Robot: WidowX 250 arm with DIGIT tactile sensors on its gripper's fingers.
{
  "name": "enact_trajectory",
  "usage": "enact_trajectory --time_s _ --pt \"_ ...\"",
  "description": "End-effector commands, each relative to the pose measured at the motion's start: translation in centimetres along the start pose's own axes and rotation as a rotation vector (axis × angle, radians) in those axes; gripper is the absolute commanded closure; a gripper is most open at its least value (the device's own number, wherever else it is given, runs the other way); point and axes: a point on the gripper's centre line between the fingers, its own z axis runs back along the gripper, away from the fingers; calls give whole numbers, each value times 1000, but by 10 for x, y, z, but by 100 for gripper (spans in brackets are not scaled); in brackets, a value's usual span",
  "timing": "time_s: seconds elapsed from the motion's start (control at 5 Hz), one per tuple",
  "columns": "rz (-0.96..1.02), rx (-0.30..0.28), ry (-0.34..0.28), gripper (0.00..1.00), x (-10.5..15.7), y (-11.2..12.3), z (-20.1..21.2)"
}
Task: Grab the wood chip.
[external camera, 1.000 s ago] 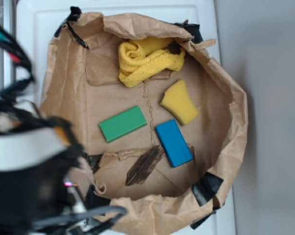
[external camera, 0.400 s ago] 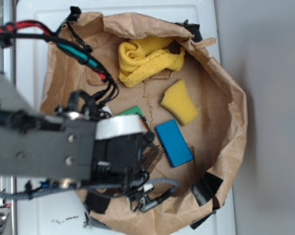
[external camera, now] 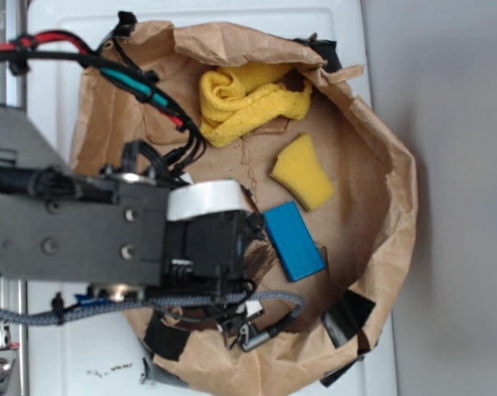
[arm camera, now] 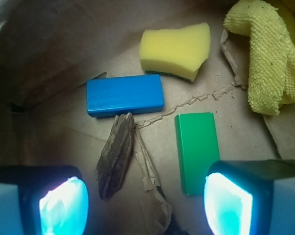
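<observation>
Change: the arm [external camera: 83, 235] is sitting over the bag's left half, a little further right than 0.4 s ago; a second ago it was only a blur at the lower left, with the green block and the chip both lying in plain sight.
Covered now: in the exterior view the arm is hiding the green block entirely and is leaving only a dark sliver of the chip [external camera: 261, 257] showing beside the blue block [external camera: 293, 241].
Chip: lying flat on the bag floor [arm camera: 235, 112], its upper end touching the blue block's [arm camera: 125, 95] long lower edge — the wrist view is showing it whole [arm camera: 116, 155], just inside the left finger.
Gripper: its jaws are standing wide apart, holding nothing [arm camera: 145, 204]; only the two glowing fingertips [arm camera: 63, 204] are showing, cut off by the bottom edge.
Green block: lying upright in the wrist view [arm camera: 197, 151], its lower end running behind the right fingertip.
Wrist only: the chip's streaky grain, the torn paper seam beside it, the sponge's [arm camera: 175, 50] curved edge.
Exterior only: the bag's crumpled rim [external camera: 397, 206], the white surface under it — also the arm's cables [external camera: 137, 87].
Towel: bunched at the far side [external camera: 248, 101]; cut off at the wrist view's right edge [arm camera: 267, 54].
Sponge: sitting beyond the blue block [external camera: 303, 173], apart from it.
</observation>
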Motion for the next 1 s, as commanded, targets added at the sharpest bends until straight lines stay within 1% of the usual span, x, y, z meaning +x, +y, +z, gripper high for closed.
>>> enact_trajectory --time_s 0.0,0.2,0.4,0.6,0.8 --pt "2 -5 -29 0 16 -3 -24" --pt "5 6 -32 0 19 -4 -44" --pt "-16 20 60 0 19 -7 -54" --pt "-20 -16 164 0 12 -20 -56" --pt "-15 -12 176 0 4 -31 -65"
